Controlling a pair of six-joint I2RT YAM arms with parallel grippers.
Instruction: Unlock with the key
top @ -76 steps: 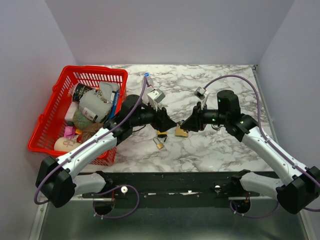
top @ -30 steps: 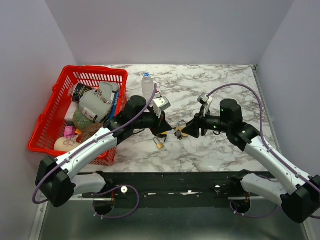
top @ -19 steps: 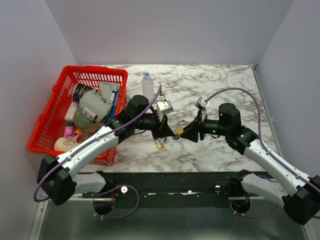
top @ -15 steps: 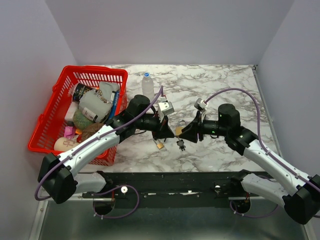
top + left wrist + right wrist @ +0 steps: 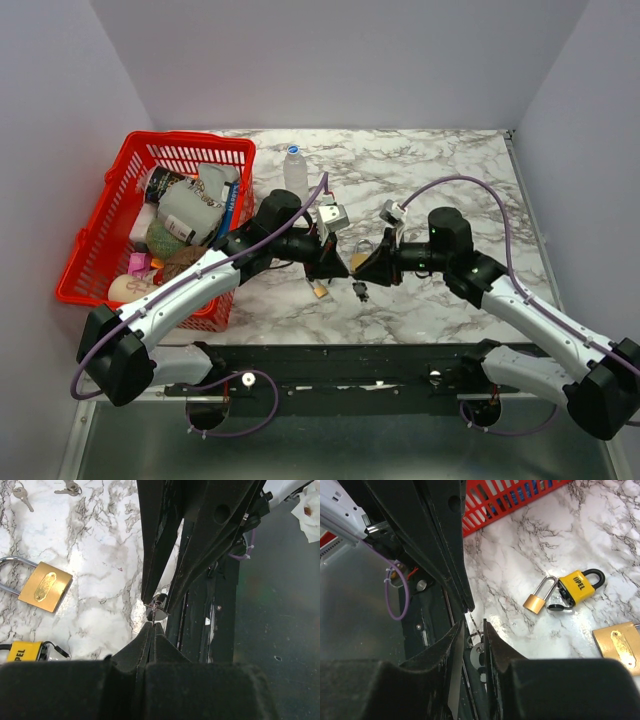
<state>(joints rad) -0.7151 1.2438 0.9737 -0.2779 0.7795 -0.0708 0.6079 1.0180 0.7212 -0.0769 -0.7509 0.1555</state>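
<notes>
1. Both arms meet well above the table [image 5: 440,170], near its front middle, with their tips almost touching.
2. The left pincer [image 5: 151,626] has its fingers pressed together, and we see a thin metal key [image 5: 473,619] pinched at their tips (the piece is tiny; we read it as a key on a small ring).
3. The right pincer [image 5: 473,627] has its fingers narrowly apart on either side of that same key. We see a gap on each side, so it is not clamped.
4. The key hangs off the table, between the two pincers.
5. Flat on the table below lies a small brass padlock [image 5: 536,601] with a silver shackle, just beside a yellow padlock [image 5: 576,588]. A large brass padlock [image 5: 618,648] lies near them, apart.
6. Two loose keys [image 5: 20,494] lie farther off on the table.
7. A red basket [image 5: 190,140], full, sits at the left. A bottle [image 5: 293,172] stands upright behind the left arm.
</notes>
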